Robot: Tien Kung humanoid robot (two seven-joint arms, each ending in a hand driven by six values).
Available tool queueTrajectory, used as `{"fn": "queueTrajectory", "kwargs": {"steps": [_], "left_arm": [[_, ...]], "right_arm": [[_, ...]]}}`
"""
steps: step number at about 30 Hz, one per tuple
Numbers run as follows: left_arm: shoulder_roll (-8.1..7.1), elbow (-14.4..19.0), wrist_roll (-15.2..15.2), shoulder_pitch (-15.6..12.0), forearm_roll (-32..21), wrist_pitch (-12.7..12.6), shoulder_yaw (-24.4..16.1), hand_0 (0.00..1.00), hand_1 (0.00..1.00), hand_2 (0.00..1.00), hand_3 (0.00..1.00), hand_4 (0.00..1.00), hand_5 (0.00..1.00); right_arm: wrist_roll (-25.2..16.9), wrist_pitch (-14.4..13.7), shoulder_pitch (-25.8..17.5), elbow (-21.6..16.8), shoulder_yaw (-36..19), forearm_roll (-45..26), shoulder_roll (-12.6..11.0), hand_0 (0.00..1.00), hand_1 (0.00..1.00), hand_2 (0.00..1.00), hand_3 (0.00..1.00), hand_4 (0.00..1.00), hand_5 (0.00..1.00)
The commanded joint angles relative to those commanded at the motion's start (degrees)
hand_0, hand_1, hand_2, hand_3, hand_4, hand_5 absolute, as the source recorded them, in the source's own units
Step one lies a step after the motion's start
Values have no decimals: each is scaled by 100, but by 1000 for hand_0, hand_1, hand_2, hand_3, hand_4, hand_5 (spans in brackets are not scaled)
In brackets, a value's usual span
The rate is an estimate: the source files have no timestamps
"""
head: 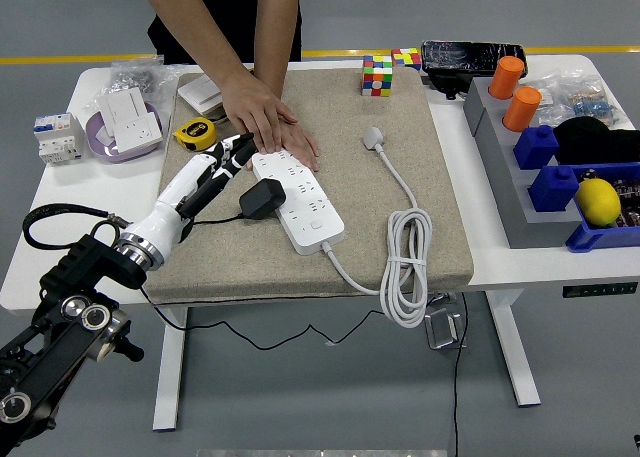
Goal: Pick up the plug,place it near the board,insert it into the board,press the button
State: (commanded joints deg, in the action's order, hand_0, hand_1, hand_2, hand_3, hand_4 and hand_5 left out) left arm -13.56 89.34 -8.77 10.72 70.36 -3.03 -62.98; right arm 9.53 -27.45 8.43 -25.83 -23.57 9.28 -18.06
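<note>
We see the left robot hand [215,167] reaching in from seven o'clock over the beige mat [440,177] on the white bench [60,227], its white fingers [236,149] stretched out and loosely spread toward one o'clock — they grasp nothing. The black plug [261,199] sits against the left edge of the white power strip [298,197], just between five and six o'clock of the fingertips and apart from them; whether its pins are seated in a socket we cannot tell. A person's hand [262,112] lies flat on the strip's far end, at twelve o'clock of the plug. The strip's own white cable [405,267] runs off to a coil at four o'clock, ending in a white plug [374,137] on the mat. A yellow tape measure [193,132] lies at eleven o'clock of the robot hand.
</note>
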Motion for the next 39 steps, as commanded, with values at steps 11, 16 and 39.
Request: {"fn": "queueTrajectory", "kwargs": {"steps": [11, 16, 39], "left_arm": [[-58, -546, 18, 24, 176, 172, 184, 998, 998, 998, 998, 998, 998], [-50, -812, 97, 140, 480, 84, 280, 998, 998, 998, 998, 998, 998], [51, -1271, 195, 453, 1293, -92, 668, 998, 998, 998, 981, 998, 998]], "right_arm": [[5, 8, -27, 3, 15, -8, -12, 998, 971, 901, 944, 998, 987], [6, 10, -25, 2, 21, -3, -16, 998, 969, 901, 944, 998, 988], [10, 18, 8, 9, -2, 1, -7, 998, 968, 901, 938, 998, 988]]}}
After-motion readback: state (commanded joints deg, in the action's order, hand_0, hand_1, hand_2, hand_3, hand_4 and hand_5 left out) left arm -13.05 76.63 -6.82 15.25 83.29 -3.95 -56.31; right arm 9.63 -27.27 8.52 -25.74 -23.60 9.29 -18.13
